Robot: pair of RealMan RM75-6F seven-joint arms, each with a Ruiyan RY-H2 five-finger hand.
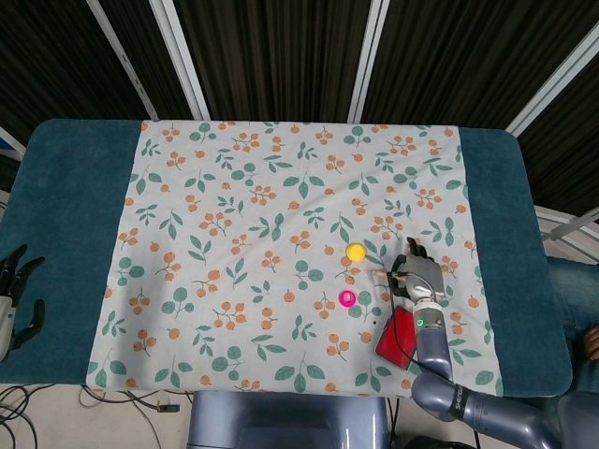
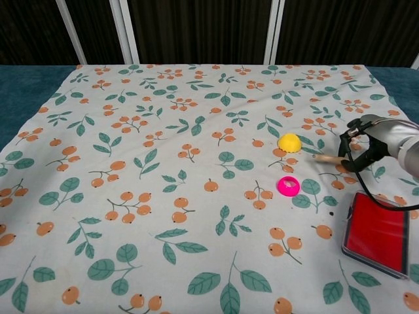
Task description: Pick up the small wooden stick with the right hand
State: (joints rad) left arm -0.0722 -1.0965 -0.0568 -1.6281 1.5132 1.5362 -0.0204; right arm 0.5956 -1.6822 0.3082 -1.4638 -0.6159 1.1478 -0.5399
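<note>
Floral cloth (image 2: pixel 163 163) carries the small wooden stick (image 2: pixel 325 157), one end pinched by the right hand's (image 2: pixel 366 140) fingers (image 2: pixel 347 157).

Small wooden stick (image 2: pixel 326 157) in right robot hand (image 2: pixel 364 142)

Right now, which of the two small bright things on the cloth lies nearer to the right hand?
The yellow dome, close to the stick's free end; the pink ring lies lower, farther from the right hand.

The patterned cloth (image 2: pixel 131 163) carries one small wooden stick (image 2: pixel 325 157), one yellow dome (image 2: pixel 289 142), one pink ring (image 2: pixel 287 186) and one red case (image 2: pixel 378 233).
</note>
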